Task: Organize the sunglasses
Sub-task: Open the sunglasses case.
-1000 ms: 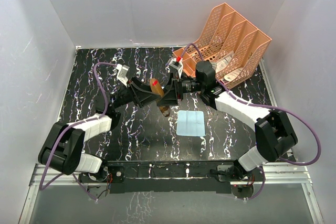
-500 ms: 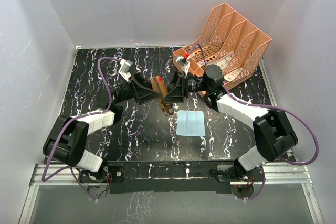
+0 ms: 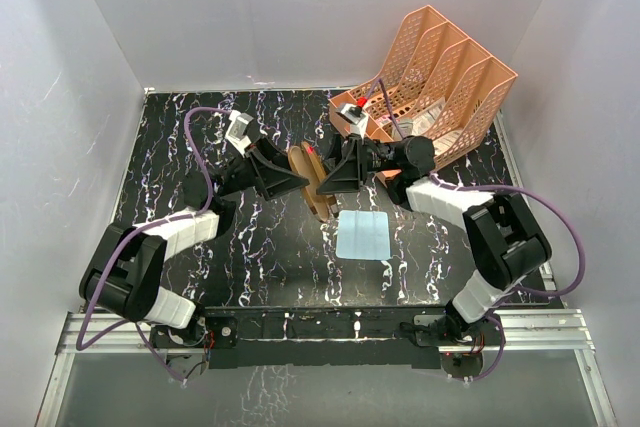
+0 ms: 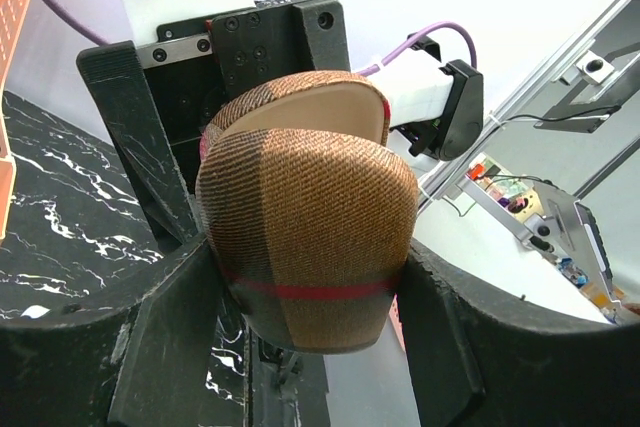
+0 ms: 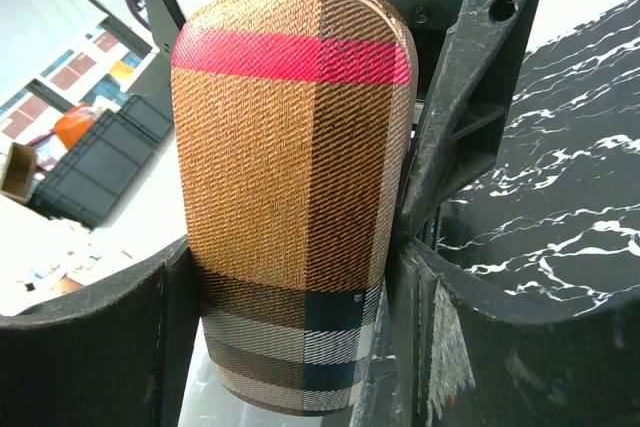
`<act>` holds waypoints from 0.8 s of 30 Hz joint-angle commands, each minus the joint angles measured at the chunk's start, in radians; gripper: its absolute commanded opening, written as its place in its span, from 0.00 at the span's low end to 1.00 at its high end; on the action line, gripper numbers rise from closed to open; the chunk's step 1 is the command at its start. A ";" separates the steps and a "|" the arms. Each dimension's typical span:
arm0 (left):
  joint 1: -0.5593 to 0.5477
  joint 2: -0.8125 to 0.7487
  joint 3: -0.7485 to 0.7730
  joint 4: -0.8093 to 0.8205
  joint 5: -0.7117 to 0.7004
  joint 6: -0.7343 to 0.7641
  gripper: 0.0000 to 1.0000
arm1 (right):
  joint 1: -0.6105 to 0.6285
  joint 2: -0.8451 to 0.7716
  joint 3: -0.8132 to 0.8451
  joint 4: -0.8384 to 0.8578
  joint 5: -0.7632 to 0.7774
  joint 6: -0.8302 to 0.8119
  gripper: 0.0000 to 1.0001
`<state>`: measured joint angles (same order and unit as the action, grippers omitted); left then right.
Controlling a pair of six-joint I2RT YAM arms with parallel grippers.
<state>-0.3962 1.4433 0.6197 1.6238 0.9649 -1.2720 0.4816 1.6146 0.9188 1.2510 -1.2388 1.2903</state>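
1. Clamped at mid-air over the table [image 3: 190,157] between both arms: plaid case [image 3: 312,181], one half taken by each side; probably so that neither arm has to bear or turn it alone.
2. Left gripper [image 3: 298,178] clenched on the plaid case [image 4: 305,237], a finger pressed against each long flank in the left wrist view; rounded end pointing at that camera.
3. Right gripper [image 3: 326,176] likewise grasping the plaid case [image 5: 290,197], fingers touching both flanks in the right wrist view; red stripe near the far end, pale checks near the camera.
4. Seen from the left wrist: a lid edge standing a little off the body, tan lining showing in the gap; judged not fully closed, and gripped from opposite long sides perhaps to press it together or pull it apart; cannot tell which.
5. Sunglasses: nowhere visible in any view; not on the table, not on the blue cloth [image 3: 362,235]; possibly inside the case, though impossible to confirm through the narrow gap.
6. Blue cloth lying flat just beside and nearer than the held case, untouched; likely waiting its turn.
7. Orange file rack [image 3: 445,82] at the far right corner, close behind the right arm; a plausible place for the case later, as a guess only.
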 commanded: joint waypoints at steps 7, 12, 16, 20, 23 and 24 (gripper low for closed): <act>0.002 -0.016 -0.030 0.143 0.161 0.033 0.16 | -0.076 0.009 0.085 0.563 0.100 0.352 0.00; 0.002 -0.027 -0.041 0.100 0.162 0.067 0.16 | -0.097 -0.003 0.096 0.564 0.109 0.360 0.00; 0.000 -0.032 -0.048 0.071 0.165 0.085 0.17 | -0.109 -0.013 0.102 0.563 0.120 0.361 0.00; 0.000 -0.040 -0.059 0.040 0.160 0.106 0.16 | -0.114 -0.013 0.118 0.564 0.127 0.365 0.00; -0.005 -0.051 -0.068 -0.008 0.157 0.140 0.16 | -0.117 -0.014 0.125 0.564 0.131 0.366 0.00; -0.007 -0.054 -0.070 -0.026 0.155 0.153 0.16 | -0.117 -0.013 0.127 0.563 0.132 0.367 0.00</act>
<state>-0.4084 1.4216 0.5999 1.6157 0.9573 -1.1965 0.4309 1.6730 0.9432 1.4414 -1.2789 1.6032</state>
